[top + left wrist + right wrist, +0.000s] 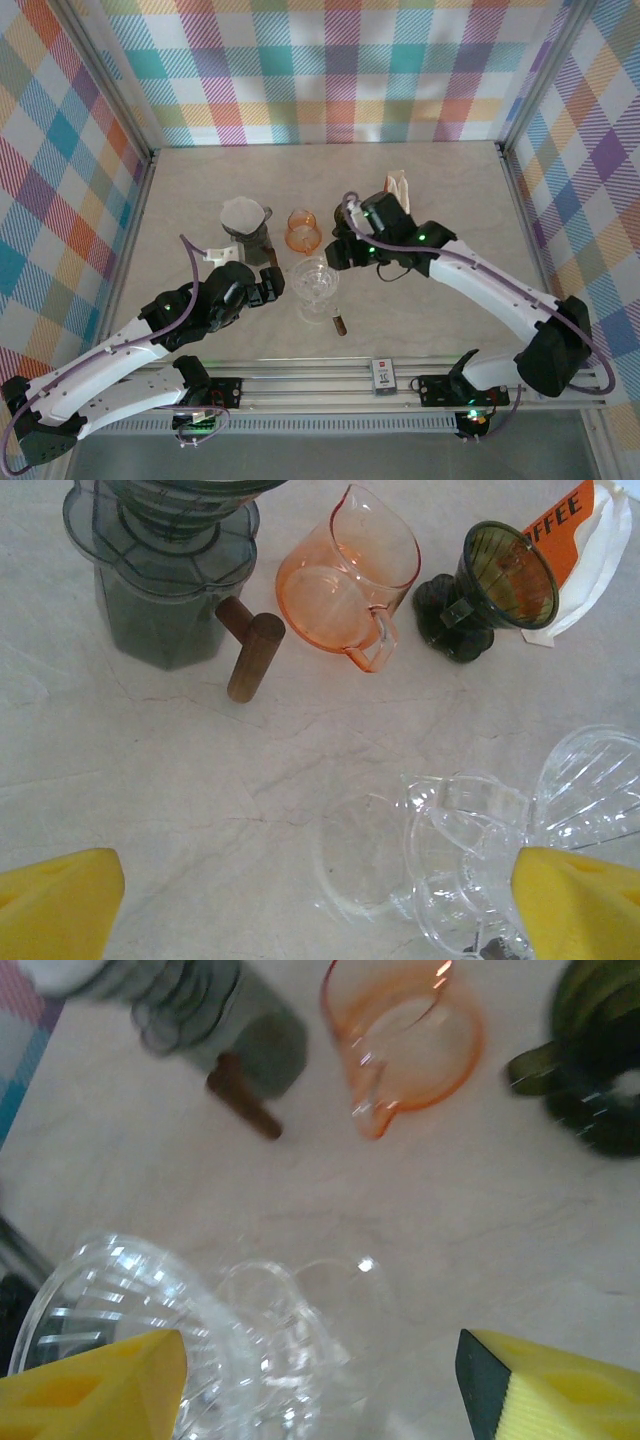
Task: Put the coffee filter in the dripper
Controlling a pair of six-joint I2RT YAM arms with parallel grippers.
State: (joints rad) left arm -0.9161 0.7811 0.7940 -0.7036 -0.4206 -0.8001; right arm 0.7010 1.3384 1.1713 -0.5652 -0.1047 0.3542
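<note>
Left gripper (316, 885) and right gripper (320, 1355) gape wide, empty. The coffee filter pack (597, 558), far right, looks like flimsy paper; pinch an edge.

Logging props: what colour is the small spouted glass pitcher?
Translucent orange; the pitcher shows best in the left wrist view.

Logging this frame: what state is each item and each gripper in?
Left gripper: jaws open, empty.
Right gripper: jaws open, empty.
Grey dripper: upright on its server, white filter inside.
Orange pitcher: upright, empty.
Dark green dripper: appears upright, no filter.
Clear glass dripper: upright on its server, no filter.
</note>
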